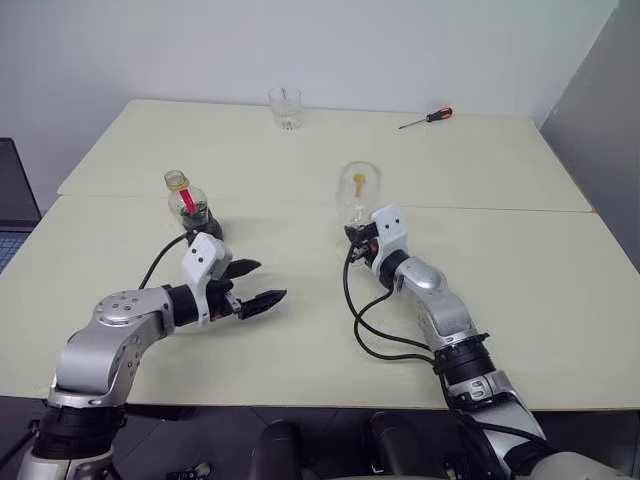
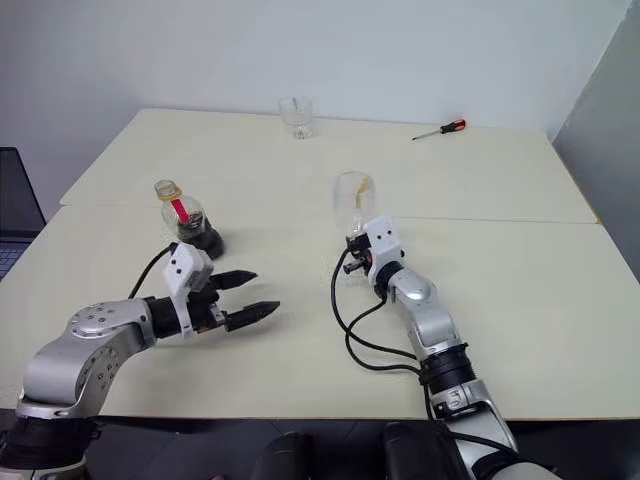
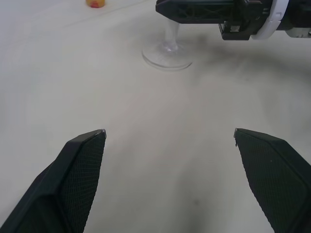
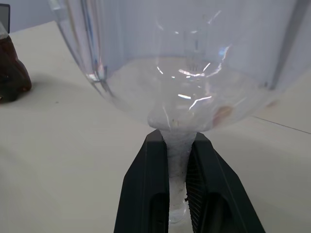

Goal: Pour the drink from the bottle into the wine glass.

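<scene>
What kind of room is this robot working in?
Probably an office or lab test room: two plain tables pushed together against a bare white wall, a screwdriver left out, and a laptop's edge beside them.

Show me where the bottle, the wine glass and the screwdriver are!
bottle [image 1: 190, 208], left eye view, on its round belly with the dark drink.
wine glass [image 1: 358, 190], left eye view, on its clear bowl.
screwdriver [image 1: 441, 115], left eye view, on its red handle.

My left gripper [image 1: 262, 283] hovers low over the table, its two black fingers spread wide, pointing right. My right gripper [image 4: 178, 160] reaches forward, fingers clamped on the clear stemmed wine glass [image 1: 357, 195] at its stem.
</scene>
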